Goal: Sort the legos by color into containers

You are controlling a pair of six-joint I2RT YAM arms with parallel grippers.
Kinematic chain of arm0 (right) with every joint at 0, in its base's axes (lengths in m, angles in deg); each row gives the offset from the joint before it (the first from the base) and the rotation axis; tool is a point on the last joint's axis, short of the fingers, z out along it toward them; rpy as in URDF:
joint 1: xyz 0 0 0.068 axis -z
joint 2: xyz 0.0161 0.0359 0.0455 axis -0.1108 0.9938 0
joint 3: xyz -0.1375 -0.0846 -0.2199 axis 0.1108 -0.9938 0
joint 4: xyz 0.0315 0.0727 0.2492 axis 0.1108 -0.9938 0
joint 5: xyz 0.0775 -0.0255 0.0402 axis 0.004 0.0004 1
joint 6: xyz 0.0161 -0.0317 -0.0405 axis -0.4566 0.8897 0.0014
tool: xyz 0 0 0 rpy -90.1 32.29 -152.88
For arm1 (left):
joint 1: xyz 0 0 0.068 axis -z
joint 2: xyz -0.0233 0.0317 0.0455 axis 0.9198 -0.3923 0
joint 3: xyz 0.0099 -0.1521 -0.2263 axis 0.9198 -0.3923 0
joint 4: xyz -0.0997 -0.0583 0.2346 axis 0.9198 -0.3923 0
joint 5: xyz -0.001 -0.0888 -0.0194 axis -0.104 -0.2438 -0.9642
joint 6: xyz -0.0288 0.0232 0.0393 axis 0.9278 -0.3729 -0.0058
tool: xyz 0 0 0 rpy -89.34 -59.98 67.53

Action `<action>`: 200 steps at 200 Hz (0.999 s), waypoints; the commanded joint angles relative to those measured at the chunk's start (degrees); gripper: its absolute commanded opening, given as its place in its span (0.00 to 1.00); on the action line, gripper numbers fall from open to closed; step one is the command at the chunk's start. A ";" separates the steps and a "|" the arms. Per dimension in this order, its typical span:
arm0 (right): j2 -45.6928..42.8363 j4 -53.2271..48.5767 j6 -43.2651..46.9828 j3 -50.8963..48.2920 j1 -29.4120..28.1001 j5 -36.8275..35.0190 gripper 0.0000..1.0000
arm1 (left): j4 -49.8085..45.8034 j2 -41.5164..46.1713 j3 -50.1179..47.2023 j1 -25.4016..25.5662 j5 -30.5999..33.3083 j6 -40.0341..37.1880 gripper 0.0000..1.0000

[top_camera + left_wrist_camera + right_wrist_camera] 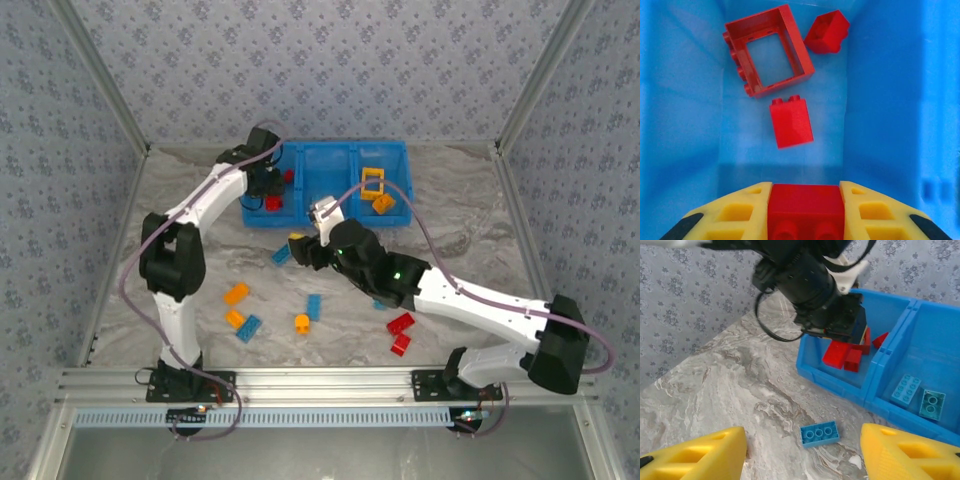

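The left tool was seen pinching a red brick between its fingers and holding it over the left compartment of the blue tray. A red frame and a loose red block were already lying there, so red was evidently being gathered in that compartment. The right tool was spread wide above a light blue brick, which lay on the worktop just beside the tray's near wall. It was probably meant for the middle compartment, where a light blue plate had been placed. An orange brick and others were left scattered on the worktop.
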 commanded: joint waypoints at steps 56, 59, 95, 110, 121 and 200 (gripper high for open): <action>10.83 9.05 6.02 7.23 -2.52 2.57 0.65 | 3.50 -11.51 12.66 -3.41 -16.95 2.77 0.27; 11.33 8.90 6.30 7.44 -2.80 2.47 0.65 | 3.29 -11.83 12.93 -3.42 -16.90 2.74 0.28; 14.49 8.86 7.05 11.64 -4.90 1.90 0.66 | 3.19 -14.24 13.76 -3.59 -17.16 3.09 0.30; 15.05 8.91 6.71 11.78 -5.26 1.45 0.66 | 2.69 -14.80 14.20 -3.59 -16.76 3.37 0.34; 15.30 8.78 6.57 11.71 -5.30 1.13 0.66 | 2.17 -15.32 14.62 -3.59 -16.36 3.46 0.39; 18.56 2.90 9.64 15.83 -8.50 -14.63 0.67 | 1.32 -9.74 14.55 -3.37 -15.27 3.31 0.51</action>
